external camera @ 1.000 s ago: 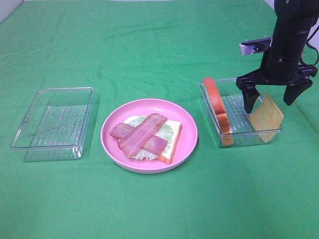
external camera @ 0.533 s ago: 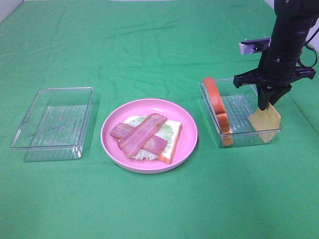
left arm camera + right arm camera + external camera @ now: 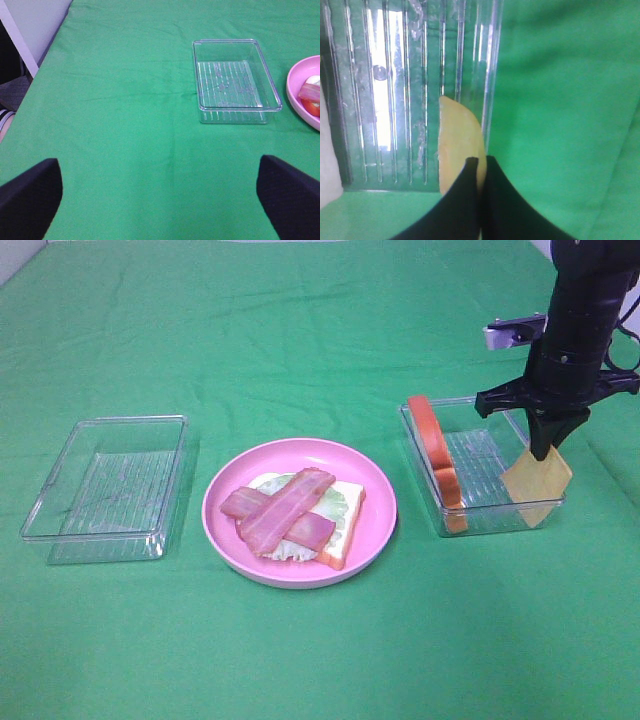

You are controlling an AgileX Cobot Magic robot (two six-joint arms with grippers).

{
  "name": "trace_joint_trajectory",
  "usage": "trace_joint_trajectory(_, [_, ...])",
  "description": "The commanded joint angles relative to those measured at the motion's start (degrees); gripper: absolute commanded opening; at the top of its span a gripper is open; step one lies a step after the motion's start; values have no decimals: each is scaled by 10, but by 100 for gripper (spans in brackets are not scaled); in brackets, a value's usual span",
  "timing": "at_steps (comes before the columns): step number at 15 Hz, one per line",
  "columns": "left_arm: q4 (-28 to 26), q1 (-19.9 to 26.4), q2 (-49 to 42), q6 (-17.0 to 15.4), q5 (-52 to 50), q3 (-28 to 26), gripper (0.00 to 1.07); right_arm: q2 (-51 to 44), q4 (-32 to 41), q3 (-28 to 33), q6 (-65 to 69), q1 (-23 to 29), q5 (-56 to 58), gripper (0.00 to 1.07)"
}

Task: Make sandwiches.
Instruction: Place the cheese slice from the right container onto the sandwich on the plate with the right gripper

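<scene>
Clenched right gripper [image 3: 545, 448], black fingers [image 3: 462, 205] pressed together on the upper edge of the yellow cheese slice [image 3: 538, 482], nothing but that thin slice between them. Seen from the right wrist, the same cheese slice [image 3: 460, 132] as a pale, curved sliver, just inside the long wall of the right-hand tray [image 3: 492, 75].

Cheese slice hanging tilted, a corner pointing down, at the right end of the right-hand tray [image 3: 480, 522]; contact with the tray floor impossible to tell. At the tray's other end, an upright bread slice [image 3: 432, 445], white with an orange-brown crust, leaning on the wall. On the pink plate [image 3: 385, 510], near the middle of the green cloth [image 3: 300, 340]: a flat bread slice [image 3: 340, 548], a pale lettuce leaf [image 3: 335, 502] on it, crossed bacon strips [image 3: 285, 508] on top.

Right arm dropping almost straight down from the top right of the high view, wrist aimed at the tray's right end.

Left gripper [image 3: 159, 170] spread wide over bare cloth, holding nothing, well apart from the left-hand tray [image 3: 237, 114].
</scene>
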Motion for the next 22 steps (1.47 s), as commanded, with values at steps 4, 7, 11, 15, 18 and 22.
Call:
trace_joint_trajectory(4, [-3, 1, -7, 1, -1, 1, 101, -96, 10, -3, 2, 1, 10, 0])
trace_joint_trajectory(7, [-3, 1, -7, 1, -1, 1, 101, -156, 44, -27, 1, 1, 19, 0])
trace_joint_trajectory(11, [-3, 1, -7, 1, -1, 1, 101, -199, 179, -75, -73, 22, 40, 0])
trace_joint_trajectory(15, [-3, 1, -7, 1, -1, 1, 101, -199, 191, -98, -92, 127, 50, 0])
trace_joint_trajectory(18, [-3, 1, -7, 1, -1, 1, 101, -185, 190, -98, -92, 220, 31, 0])
trace_joint_trajectory(22, [-3, 1, -7, 1, -1, 1, 101, -112, 178, -98, -97, 331, 7, 0])
